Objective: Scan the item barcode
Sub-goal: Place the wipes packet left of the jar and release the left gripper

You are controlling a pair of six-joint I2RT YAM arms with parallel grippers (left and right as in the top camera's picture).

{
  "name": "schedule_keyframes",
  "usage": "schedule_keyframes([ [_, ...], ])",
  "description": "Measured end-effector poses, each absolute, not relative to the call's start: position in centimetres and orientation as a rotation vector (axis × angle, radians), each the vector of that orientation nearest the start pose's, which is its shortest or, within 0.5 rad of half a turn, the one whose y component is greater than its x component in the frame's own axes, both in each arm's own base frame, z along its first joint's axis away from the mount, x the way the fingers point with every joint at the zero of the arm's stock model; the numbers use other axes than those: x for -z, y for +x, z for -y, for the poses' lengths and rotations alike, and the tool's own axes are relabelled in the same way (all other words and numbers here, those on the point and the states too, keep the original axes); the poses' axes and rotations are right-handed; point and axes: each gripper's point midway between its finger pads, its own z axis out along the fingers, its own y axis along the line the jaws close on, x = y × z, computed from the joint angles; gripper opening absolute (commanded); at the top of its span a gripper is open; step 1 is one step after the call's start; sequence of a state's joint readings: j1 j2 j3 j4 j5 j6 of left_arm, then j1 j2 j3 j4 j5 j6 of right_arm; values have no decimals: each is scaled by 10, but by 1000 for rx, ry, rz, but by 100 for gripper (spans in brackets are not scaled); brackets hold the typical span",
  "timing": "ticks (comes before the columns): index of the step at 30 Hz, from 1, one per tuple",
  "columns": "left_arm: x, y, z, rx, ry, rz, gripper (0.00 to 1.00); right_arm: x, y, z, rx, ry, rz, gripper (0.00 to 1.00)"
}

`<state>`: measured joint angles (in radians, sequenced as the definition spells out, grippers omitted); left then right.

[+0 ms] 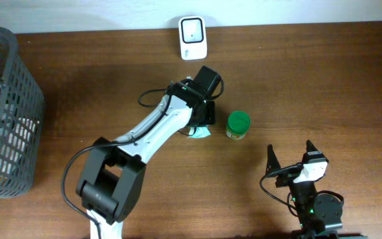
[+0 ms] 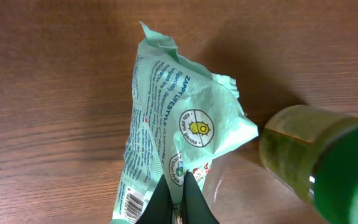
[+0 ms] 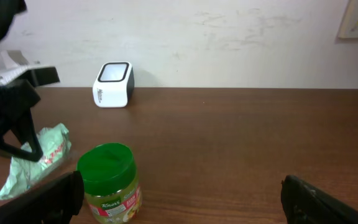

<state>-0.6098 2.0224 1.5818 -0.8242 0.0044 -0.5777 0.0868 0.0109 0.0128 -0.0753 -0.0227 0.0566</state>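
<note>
Brown counter (image 1: 323,79) carries a white scanner (image 1: 193,38) at its far edge, and near it the left jaws pinch tight a pale green packet (image 2: 185,106) lying beside a green-lidded jar (image 1: 238,125), likely to present its barcode (image 2: 132,202), while the right jaws stand wide and empty.

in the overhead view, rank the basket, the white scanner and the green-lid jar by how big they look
1. basket, by far the largest, partly cut off by the frame
2. white scanner
3. green-lid jar, about half the scanner's size
</note>
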Motion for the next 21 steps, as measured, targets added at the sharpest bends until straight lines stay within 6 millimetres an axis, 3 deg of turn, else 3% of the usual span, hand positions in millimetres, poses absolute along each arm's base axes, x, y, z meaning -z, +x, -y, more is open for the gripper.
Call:
schedule_keyframes([
  [2,-56,373,261,239,25,-2901,54,-159,245,-25,-128,-42,-1645,98],
  [3,-54,373,261,236,15,-2906,74,-159,245,-25,-128,-42,-1645,98],
  [5,-53,374,262,243,11,-2904,97,-159,245,-25,-128,-42,-1645,98],
  [9,-59,376,267,274,61,-2896,100,-159,245,-25,-128,-42,-1645,98],
  [11,-77,390,268,298,98,-2852,99,-159,245,-25,-128,-42,-1645,99],
  [13,-112,415,248,303,70,-2776,99,-159,245,-25,-128,-42,-1645,98],
  [15,-168,446,198,244,-32,-2647,99,-159,245,-25,-128,-42,-1645,98],
  [16,-213,461,158,201,-111,-2539,99,-159,245,-25,-128,-42,-1645,98],
  [17,-244,467,128,172,-171,-2461,100,-159,245,-25,-128,-42,-1645,98],
  [18,-271,468,100,149,-223,-2395,100,-159,245,-25,-128,-43,-1645,98],
  [19,-304,462,57,110,-307,-2314,99,-159,245,-25,-128,-42,-1645,98],
  [20,-336,448,2,48,-425,-2228,99,-159,245,-25,-127,-42,-1645,98],
  [21,-351,435,-35,-5,-512,-2183,99,-159,245,-25,-128,-42,-1645,98],
])
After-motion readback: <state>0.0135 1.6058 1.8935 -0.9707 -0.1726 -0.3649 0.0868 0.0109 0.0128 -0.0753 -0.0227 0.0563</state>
